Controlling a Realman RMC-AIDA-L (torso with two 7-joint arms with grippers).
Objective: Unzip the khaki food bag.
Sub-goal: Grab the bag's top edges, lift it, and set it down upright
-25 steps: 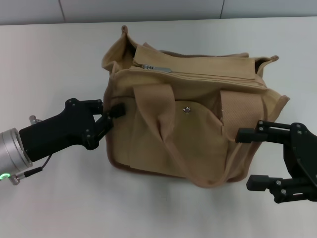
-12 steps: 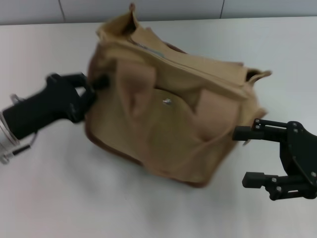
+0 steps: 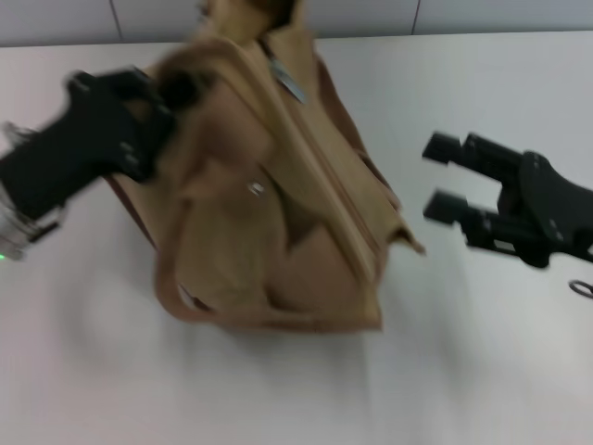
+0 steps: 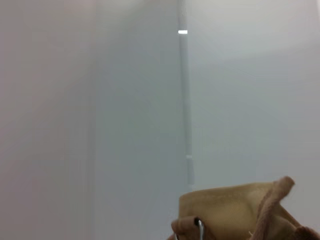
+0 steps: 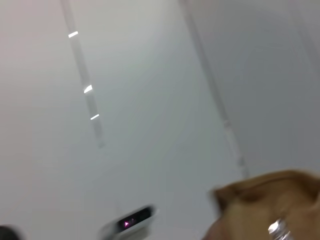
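Observation:
The khaki food bag (image 3: pixel 278 213) is held up, turned, above the white table, one end toward the far side and the other toward me. Its zipper runs along the top, with the metal pull (image 3: pixel 287 82) near the far end. The silver snap (image 3: pixel 255 188) shows on the front pocket, and a strap handle (image 3: pixel 171 287) hangs loose at the near left. My left gripper (image 3: pixel 174 90) is shut on the bag's far left end. My right gripper (image 3: pixel 443 176) is open and empty, to the right of the bag and apart from it. Bag fabric also shows in the left wrist view (image 4: pixel 235 210) and the right wrist view (image 5: pixel 265 205).
The white table (image 3: pixel 482 352) extends all around the bag. A grey wall (image 3: pixel 371 14) runs along the table's far edge. A small dark ring (image 3: pixel 582 288) sits at the right edge of the head view.
My left gripper has swung the bag's left end away from me, turning the bag from sideways to nearly lengthwise. My right gripper has moved back and away from the bag's right side.

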